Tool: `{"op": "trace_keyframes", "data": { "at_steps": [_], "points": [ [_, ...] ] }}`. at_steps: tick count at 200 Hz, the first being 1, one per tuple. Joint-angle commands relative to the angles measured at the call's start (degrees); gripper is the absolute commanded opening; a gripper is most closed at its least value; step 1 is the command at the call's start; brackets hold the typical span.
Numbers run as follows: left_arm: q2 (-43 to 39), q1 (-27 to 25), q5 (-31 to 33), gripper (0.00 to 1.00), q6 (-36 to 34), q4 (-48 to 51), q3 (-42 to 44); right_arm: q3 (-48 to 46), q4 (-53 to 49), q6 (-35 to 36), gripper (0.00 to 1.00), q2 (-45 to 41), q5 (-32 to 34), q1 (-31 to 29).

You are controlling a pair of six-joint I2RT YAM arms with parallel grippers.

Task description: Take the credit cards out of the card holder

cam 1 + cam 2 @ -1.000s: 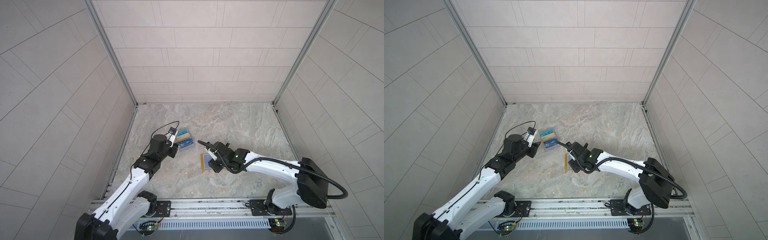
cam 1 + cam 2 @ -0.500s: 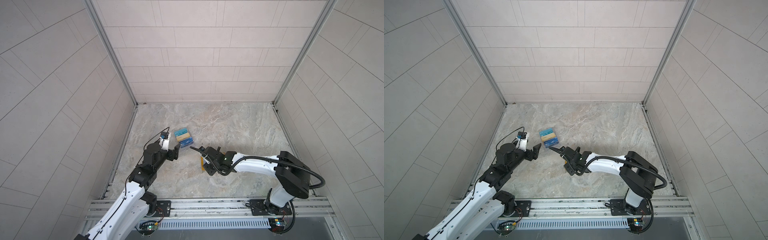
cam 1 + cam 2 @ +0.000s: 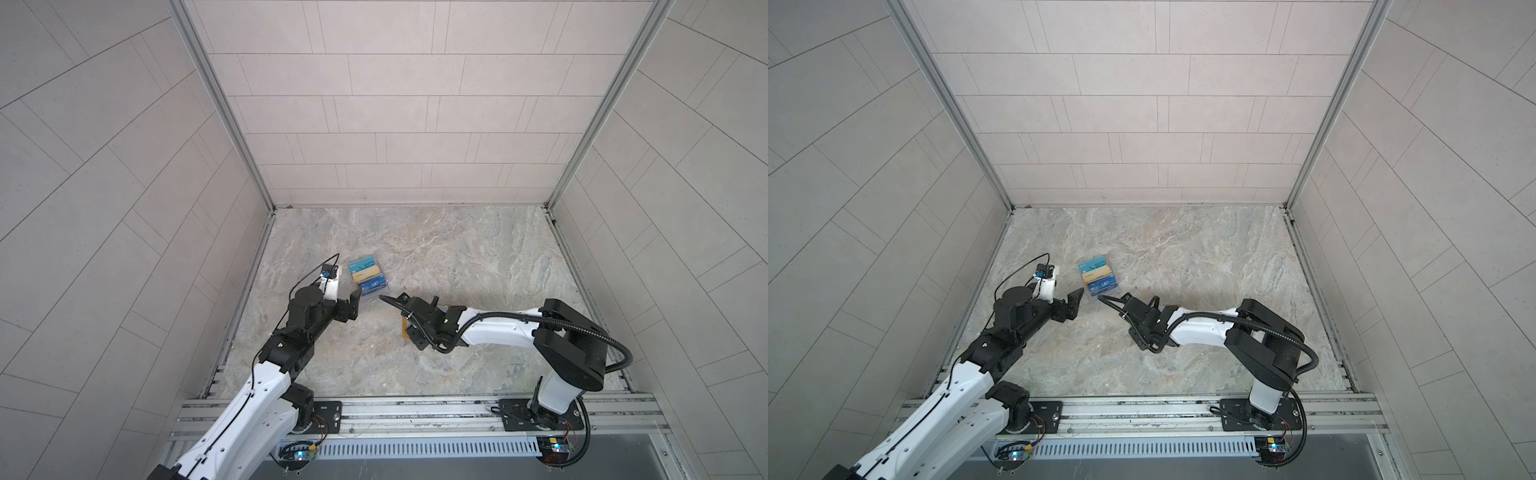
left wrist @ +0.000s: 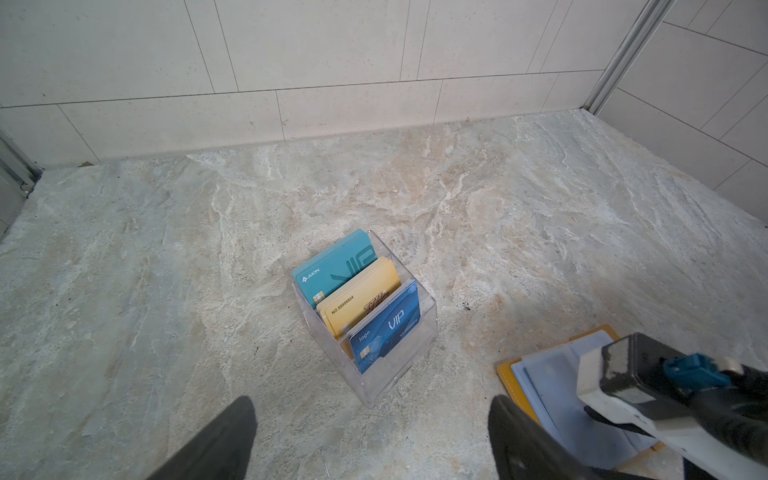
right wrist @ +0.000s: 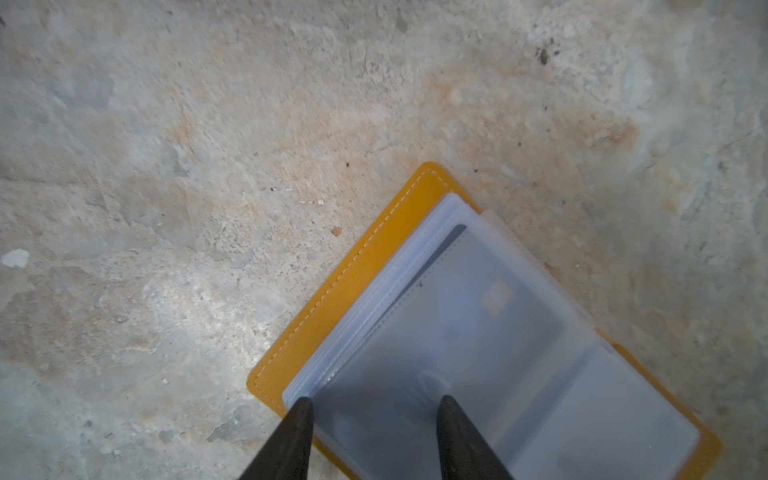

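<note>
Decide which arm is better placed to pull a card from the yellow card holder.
Right. The right gripper hangs open directly over the opened card holder; the left gripper, open and empty, faces the acrylic stand.

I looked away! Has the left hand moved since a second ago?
Yes. The left hand pulled back from the clear card stand, toward the front rail.

Marbled tabletop [image 3: 457, 249]: clear stand [image 4: 397, 372] upright, card holder [image 5: 340, 299] open flat near it.

Clear tiered stand [image 4: 388, 380] sits left of centre on the marbled desk [image 3: 457, 257], well off its back edge; tiled walls [image 3: 415, 124] behind.
</note>
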State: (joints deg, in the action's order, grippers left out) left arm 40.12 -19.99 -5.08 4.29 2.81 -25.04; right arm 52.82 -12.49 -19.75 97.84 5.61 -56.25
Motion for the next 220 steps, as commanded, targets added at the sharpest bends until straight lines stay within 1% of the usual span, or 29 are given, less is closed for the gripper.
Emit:
{"op": "trace_keyframes", "data": {
  "at_steps": [1, 26, 48, 67, 110, 135, 173, 220],
  "points": [
    [0.31, 0.3, -0.37, 0.91, 0.28, -1.15, 0.22, -1.05, 0.27, -1.26, 0.49, 0.18, 2.31, -0.28],
    [0.32, 0.3, -0.74, 0.92, 0.28, -0.96, 0.13, -1.15, 0.36, -1.43, 0.45, 0.85, 2.43, -0.29],
    [0.33, 0.3, -0.98, 0.92, 0.29, -0.94, 0.11, -1.36, 0.37, -1.6, 0.39, 0.72, 2.39, -0.26],
    [0.48, 0.31, -1.41, 0.92, 0.28, -0.94, 0.04, -1.38, 0.19, -1.74, 0.38, -0.11, 2.02, -0.27],
    [0.79, 0.3, -2.03, 0.92, 0.28, -0.93, -0.05, 0.43, -1.12, -1.85, 0.46, -2.43, 1.48, -0.24],
    [1.1, 0.3, -2.49, 0.92, 0.28, -0.97, -0.1, 2.18, -1.48, -1.99, 0.49, -1.51, 2.02, -0.18],
    [1.45, 0.36, -2.91, 0.92, 0.25, -0.84, -0.17, 3.77, -1.83, -2.56, 0.5, 1.13, 2.97, -0.18],
    [1.89, 0.3, -3.14, 0.92, 0.16, -0.79, -0.29, 3.01, -2.1, -3.06, 0.49, 2.25, 3.22, -0.2]
  ]
}}
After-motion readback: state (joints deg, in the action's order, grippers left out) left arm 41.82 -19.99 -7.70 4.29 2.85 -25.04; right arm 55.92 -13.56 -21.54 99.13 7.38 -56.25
